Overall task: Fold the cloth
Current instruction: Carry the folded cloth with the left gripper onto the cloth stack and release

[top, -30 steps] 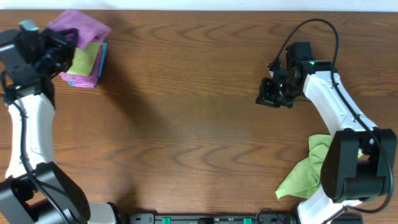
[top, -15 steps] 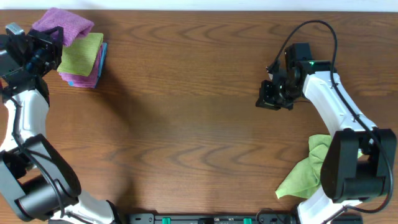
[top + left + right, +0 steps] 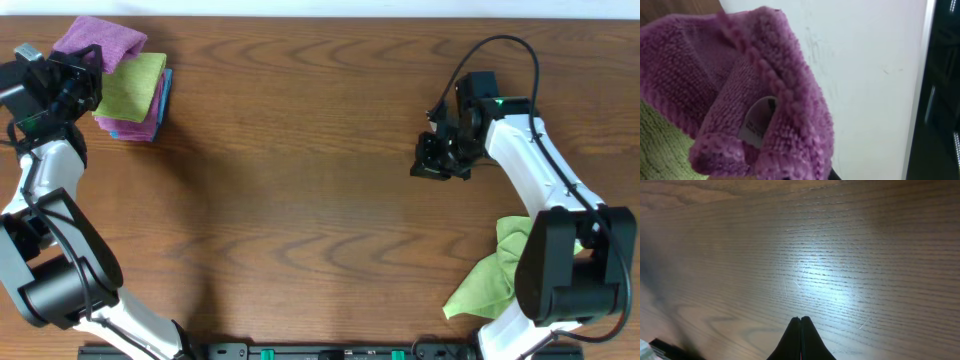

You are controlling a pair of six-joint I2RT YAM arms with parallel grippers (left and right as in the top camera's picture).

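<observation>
Where overhead hides it, the purple cloth [image 3: 765, 95] shows a label [image 3: 757, 122]; left gripper [image 3: 88, 80] grip untellable, right gripper [image 3: 800, 323] closed, empty, over wooden table [image 3: 850, 250].

Dark brown wooden table [image 3: 300, 200], wavy grain, fills overhead view. Narrow white strip [image 3: 400, 8] along far edge. Black rail [image 3: 320, 351] with green bits at near edge. Left wrist view: plain white wall [image 3: 865, 75], faint scuffs, dark vertical panel [image 3: 942, 90] at right. Right wrist view: bright light patch [image 3: 825, 280] on tabletop, fine scratches.
</observation>
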